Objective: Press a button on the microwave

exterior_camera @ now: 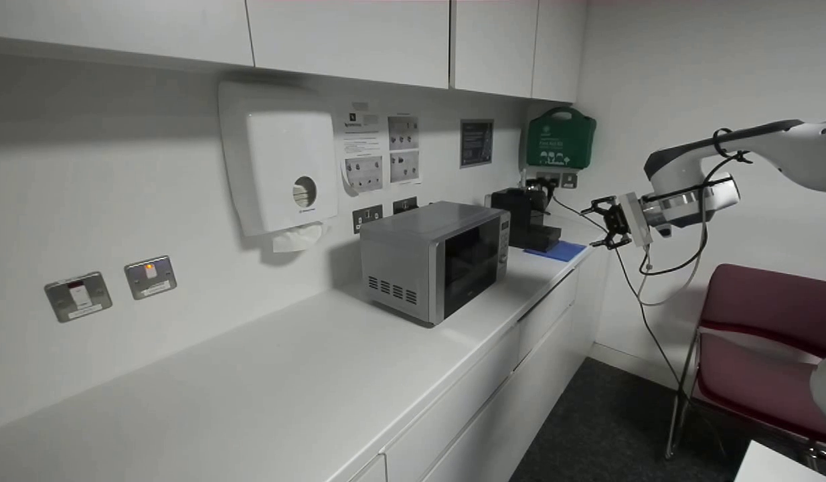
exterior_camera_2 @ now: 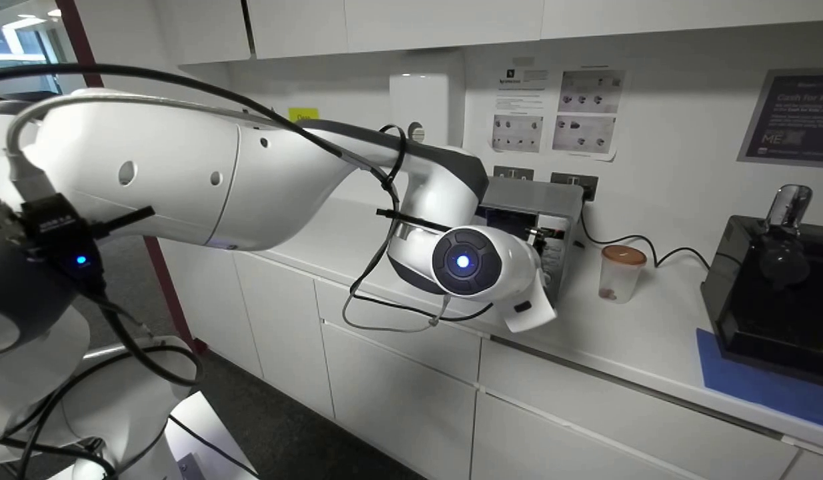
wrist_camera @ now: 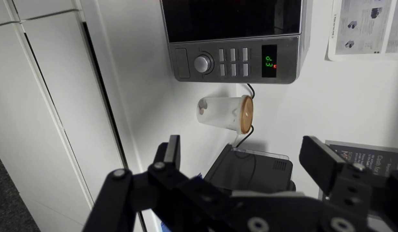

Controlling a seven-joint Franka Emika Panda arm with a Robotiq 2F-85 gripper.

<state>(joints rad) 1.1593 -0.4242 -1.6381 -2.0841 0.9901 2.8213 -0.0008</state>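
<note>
The grey microwave (exterior_camera: 403, 264) stands on the counter with its dark glass door shut. In an exterior view the arm partly covers the microwave (exterior_camera_2: 535, 193). In the wrist view, which looks sideways on the scene, the microwave (wrist_camera: 286, 61) is at the top. Its control strip shows a round silver dial (wrist_camera: 203, 63), two rows of small silver buttons (wrist_camera: 233, 62) and a lit display (wrist_camera: 269, 61) with green characters. My gripper (exterior_camera: 589, 228) is open and empty, in the air off the counter's front edge, apart from the microwave. Both fingers of the gripper (wrist_camera: 241, 138) show in the wrist view.
A clear tub with an orange lid (wrist_camera: 224, 114) stands beside the microwave. A black appliance (exterior_camera: 523, 217) stands on a blue mat (exterior_camera: 557, 251) farther along the counter (exterior_camera: 252, 402). A white dispenser (exterior_camera: 286, 161) hangs on the wall. A red chair (exterior_camera: 768, 314) stands below the arm.
</note>
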